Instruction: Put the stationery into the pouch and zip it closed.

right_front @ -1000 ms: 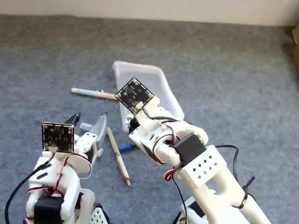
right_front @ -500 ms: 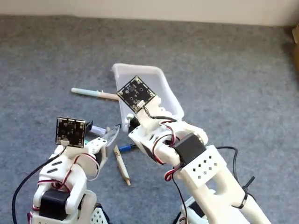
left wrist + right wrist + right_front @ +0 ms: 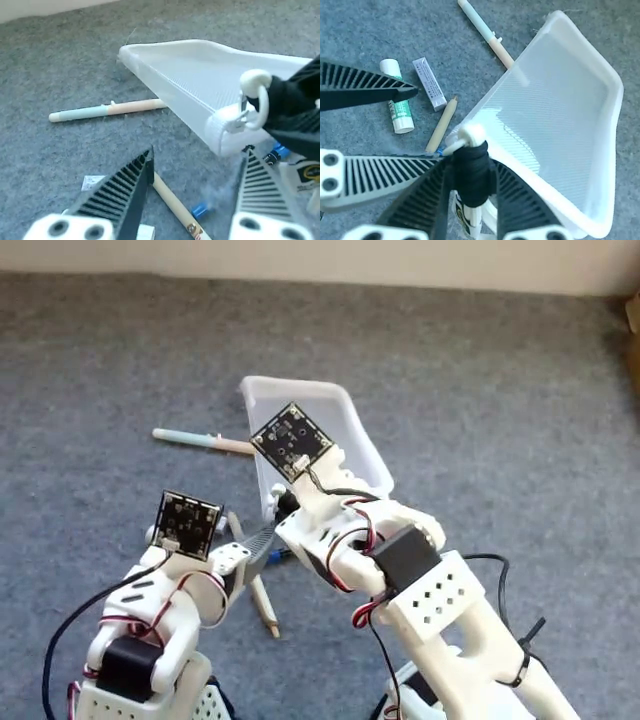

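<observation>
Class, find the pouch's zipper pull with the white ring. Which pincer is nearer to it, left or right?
Right. The right pincer is clamped on the zipper pull; the left pincer is open beside that end of the pouch, above a pencil.

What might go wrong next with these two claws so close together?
The open left gripper sits right by the right gripper, which clamps a black item beside the pouch; they may collide. Closing on the pencil might nudge the pouch, which looks light.
</observation>
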